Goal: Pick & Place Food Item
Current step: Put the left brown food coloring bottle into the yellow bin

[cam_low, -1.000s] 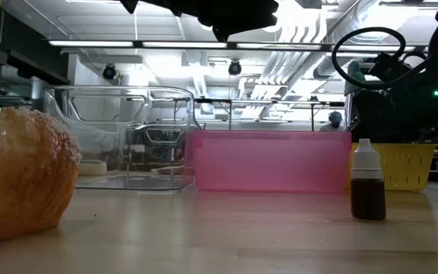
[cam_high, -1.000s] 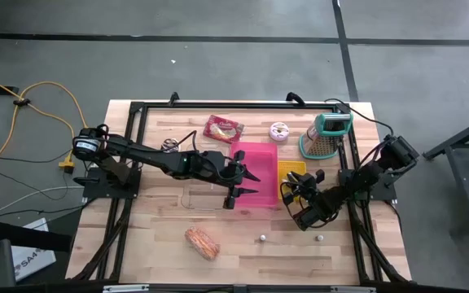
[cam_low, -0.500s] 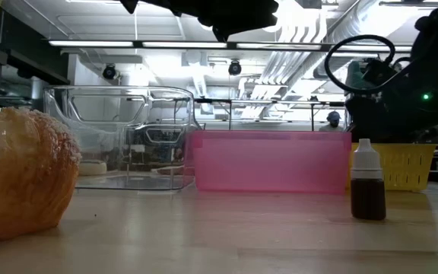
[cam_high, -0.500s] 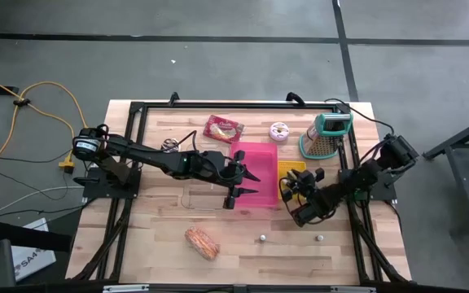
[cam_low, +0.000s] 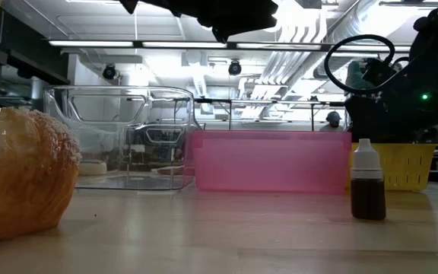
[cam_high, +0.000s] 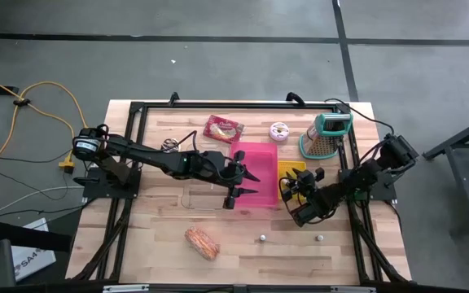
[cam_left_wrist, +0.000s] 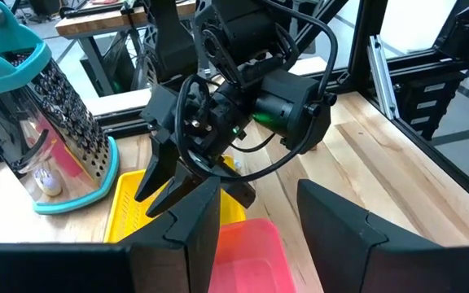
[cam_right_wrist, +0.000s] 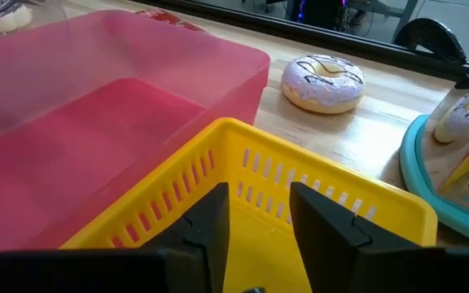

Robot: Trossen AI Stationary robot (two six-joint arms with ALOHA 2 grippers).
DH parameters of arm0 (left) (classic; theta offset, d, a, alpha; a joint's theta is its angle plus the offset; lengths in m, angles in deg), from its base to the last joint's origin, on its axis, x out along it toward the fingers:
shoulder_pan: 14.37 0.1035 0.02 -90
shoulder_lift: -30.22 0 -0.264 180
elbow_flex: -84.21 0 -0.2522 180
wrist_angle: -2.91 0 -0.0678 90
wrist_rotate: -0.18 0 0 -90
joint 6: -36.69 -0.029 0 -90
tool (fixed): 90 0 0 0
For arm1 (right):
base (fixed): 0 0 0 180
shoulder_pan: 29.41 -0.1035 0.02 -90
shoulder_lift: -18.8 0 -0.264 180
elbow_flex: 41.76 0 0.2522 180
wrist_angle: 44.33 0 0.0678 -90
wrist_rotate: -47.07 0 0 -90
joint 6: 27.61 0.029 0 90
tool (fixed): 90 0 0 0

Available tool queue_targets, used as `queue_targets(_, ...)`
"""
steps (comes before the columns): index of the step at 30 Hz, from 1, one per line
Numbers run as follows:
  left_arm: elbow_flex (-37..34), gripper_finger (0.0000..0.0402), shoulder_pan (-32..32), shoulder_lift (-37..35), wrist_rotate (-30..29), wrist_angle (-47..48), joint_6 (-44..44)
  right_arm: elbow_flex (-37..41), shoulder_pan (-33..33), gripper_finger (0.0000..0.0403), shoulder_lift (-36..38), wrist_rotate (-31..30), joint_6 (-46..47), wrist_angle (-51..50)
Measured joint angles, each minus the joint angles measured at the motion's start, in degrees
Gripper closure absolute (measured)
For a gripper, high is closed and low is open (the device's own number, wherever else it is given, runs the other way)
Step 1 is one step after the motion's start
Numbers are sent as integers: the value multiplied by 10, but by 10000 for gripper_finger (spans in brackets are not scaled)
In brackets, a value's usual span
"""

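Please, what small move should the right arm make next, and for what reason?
Probably lift the right tool a little and draw it back. Its fingers stand apart over the yellow basket and hold nothing, so it seems finished there. The left tool waits open over the pink bin. The pastry lies free on the table, a likely next target.

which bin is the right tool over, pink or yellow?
The yellow basket, the slotted one beside the pink bin; the right tool hangs at its near edge.
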Motion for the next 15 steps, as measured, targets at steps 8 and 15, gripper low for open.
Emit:
queue_targets(8,0,242,0,0,0,0,0,0,0,285,0,0,0,0)
queue_targets(15,0,242,0,0,0,0,2,0,0,283,0,-3,-19,0)
